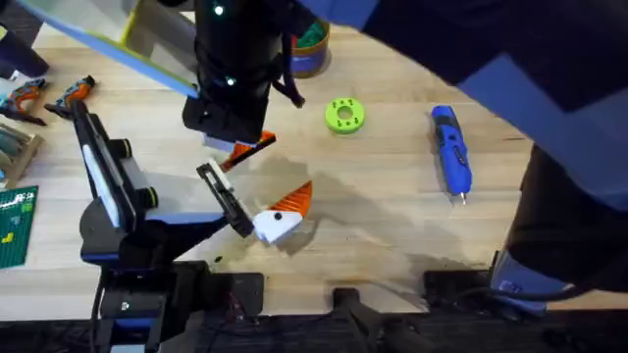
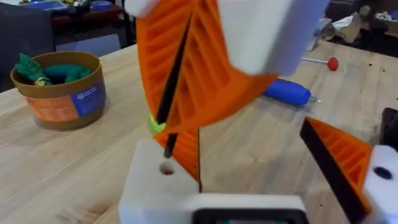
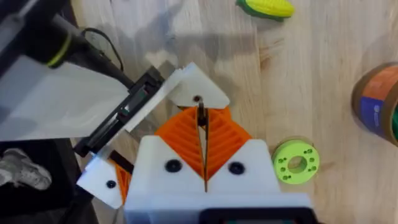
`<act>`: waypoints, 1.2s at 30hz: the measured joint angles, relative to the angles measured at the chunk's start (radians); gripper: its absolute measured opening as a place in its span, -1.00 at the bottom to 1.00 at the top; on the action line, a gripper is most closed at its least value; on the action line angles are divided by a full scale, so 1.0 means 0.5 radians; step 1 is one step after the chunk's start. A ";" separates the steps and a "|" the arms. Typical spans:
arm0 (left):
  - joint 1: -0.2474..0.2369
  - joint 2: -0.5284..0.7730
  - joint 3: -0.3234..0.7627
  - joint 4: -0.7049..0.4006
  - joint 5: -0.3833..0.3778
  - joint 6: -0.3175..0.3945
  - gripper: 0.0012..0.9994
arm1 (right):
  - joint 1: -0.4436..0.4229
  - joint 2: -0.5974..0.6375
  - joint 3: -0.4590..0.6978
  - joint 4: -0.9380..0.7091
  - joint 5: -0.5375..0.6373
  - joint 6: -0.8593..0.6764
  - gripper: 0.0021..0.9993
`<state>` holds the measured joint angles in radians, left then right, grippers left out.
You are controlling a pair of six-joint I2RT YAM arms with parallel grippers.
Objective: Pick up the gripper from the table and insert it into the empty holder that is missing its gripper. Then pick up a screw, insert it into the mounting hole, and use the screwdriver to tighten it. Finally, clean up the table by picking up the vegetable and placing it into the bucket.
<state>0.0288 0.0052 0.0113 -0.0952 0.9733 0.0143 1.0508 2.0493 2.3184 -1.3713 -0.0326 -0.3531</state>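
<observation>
My right gripper is shut on a thin dark screw, tip down just over the mounting hole of the white holder. The holder is one finger of my left gripper, which stands open low over the table. Against the holder's inner side stands the orange gripper, partly hidden by my right fingers. The blue screwdriver lies to the right. The yellow-green vegetable lies on the wood. The orange-brown bucket stands at the back.
A lime-green disc with holes lies between the bucket and the screwdriver. A thin rod with a red handle lies beyond the screwdriver. Hand tools and a green board crowd the left edge. My right arm looms dark across the upper right.
</observation>
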 joint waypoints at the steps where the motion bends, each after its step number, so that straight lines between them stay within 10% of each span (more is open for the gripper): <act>1: 0.000 0.000 0.000 0.000 0.000 0.000 0.97 | 0.000 0.008 0.000 -0.001 -0.001 0.000 -0.99; 36: 0.000 0.001 0.000 0.000 0.000 0.000 0.97 | 0.018 0.033 0.000 -0.026 0.020 0.000 -0.99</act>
<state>0.0288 0.0055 0.0113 -0.0952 0.9733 0.0143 1.0599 2.0659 2.3184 -1.3842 -0.0227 -0.3531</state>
